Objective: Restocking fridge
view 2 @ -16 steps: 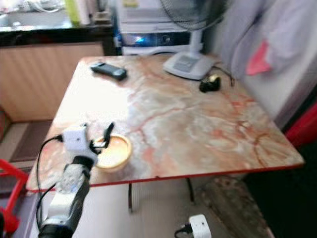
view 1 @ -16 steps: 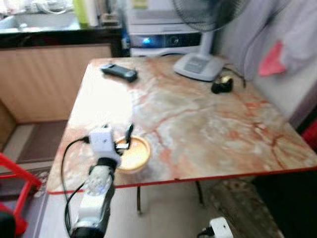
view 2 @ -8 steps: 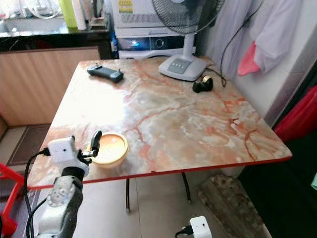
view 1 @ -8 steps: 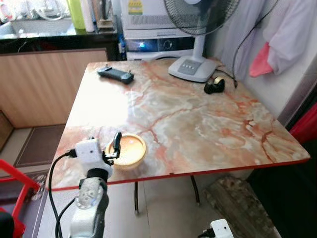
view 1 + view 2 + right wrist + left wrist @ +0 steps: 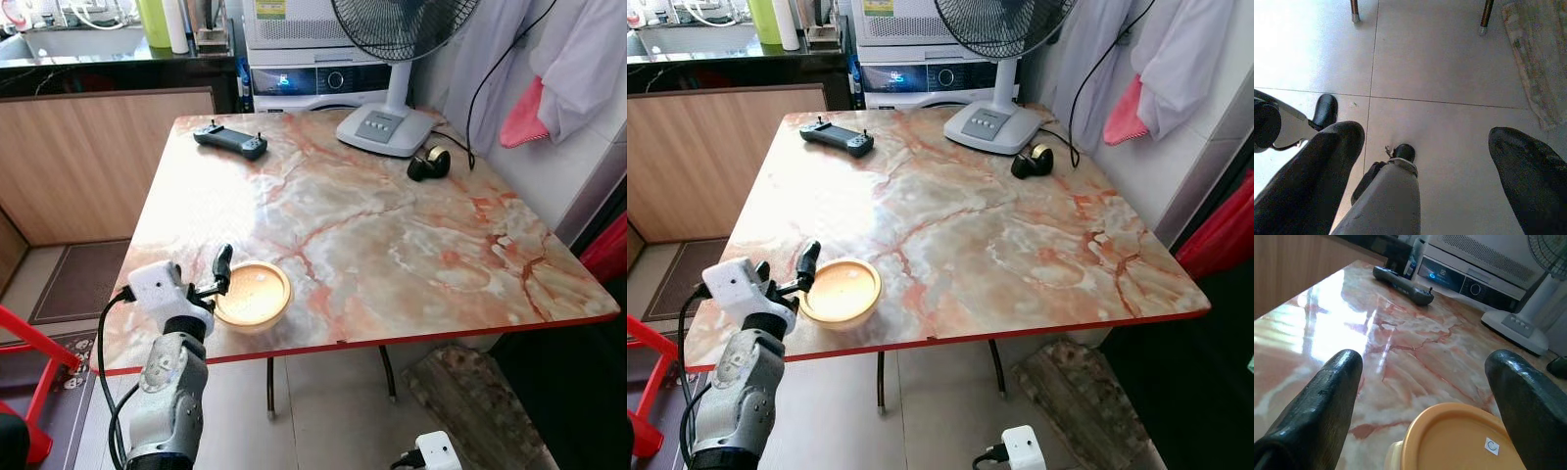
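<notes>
Tub (image 5: 252, 293) sits on the tabletop (image 5: 392, 245) near the front edge, our left side, lid on. Left hand (image 5: 1430, 396) is spread wide open, fingers (image 5: 1327, 396) near the tub but not touching yet. Right hand (image 5: 1425, 166) is open too, hanging idle over the floor. We judge the tub light, thin plastic, smooth: it'll flex and slip if squeezed hard. Best to grip low on the wall across its width, under the lid rim, with moderate force. Lid alone may pop off.
</notes>
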### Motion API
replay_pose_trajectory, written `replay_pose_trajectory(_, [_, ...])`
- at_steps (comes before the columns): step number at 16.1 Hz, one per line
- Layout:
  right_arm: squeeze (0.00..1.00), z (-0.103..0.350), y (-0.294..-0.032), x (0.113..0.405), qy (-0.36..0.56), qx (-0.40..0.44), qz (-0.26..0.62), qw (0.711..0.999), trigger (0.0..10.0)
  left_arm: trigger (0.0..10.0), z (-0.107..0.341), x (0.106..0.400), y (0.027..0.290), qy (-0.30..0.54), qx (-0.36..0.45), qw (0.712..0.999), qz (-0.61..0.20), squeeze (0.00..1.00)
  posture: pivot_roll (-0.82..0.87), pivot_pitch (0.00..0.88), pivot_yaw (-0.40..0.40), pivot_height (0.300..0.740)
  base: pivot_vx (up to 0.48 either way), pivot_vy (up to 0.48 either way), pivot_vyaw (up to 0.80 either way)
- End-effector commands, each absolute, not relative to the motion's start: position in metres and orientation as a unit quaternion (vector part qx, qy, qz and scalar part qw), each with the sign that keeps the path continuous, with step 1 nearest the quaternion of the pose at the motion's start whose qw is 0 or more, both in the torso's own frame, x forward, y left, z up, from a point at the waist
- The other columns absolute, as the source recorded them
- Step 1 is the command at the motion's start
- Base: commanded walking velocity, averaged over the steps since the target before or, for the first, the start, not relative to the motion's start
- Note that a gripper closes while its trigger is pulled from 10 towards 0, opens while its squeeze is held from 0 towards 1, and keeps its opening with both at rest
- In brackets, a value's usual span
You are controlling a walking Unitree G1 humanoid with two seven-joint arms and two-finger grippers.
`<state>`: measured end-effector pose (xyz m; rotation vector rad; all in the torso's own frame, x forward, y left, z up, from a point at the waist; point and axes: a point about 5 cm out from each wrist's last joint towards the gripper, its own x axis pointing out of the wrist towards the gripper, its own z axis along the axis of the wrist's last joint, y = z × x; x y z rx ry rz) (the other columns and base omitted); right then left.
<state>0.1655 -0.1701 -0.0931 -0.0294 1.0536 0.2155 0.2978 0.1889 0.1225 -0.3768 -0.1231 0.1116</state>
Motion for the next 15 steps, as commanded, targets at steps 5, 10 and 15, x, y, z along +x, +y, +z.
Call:
replay_pose_trajectory(5, [0.00,-0.092,-0.173,0.167,0.499,-0.010,0.096,0.861,10.0,10.0,0.113,0.299,0.193,-0.039,-0.215,0.974,0.058,1.00,0.05,0.000,-0.038,0.740,0.000,0.000,0.00])
replay_pose_trajectory(10, [0.00,-0.092,-0.173,0.167,0.498,-0.012,0.097,0.862,10.0,10.0,0.098,0.301,0.192,-0.004,-0.262,0.965,0.033,0.00,0.05,0.000,-0.036,0.740,0.000,0.000,0.00])
replay_pose_trajectory(15, [0.00,-0.092,-0.174,0.168,0.497,-0.014,0.098,0.862,10.0,10.0,0.091,0.304,0.179,0.015,-0.291,0.956,-0.010,0.00,0.05,0.000,-0.039,0.740,0.000,0.000,0.00])
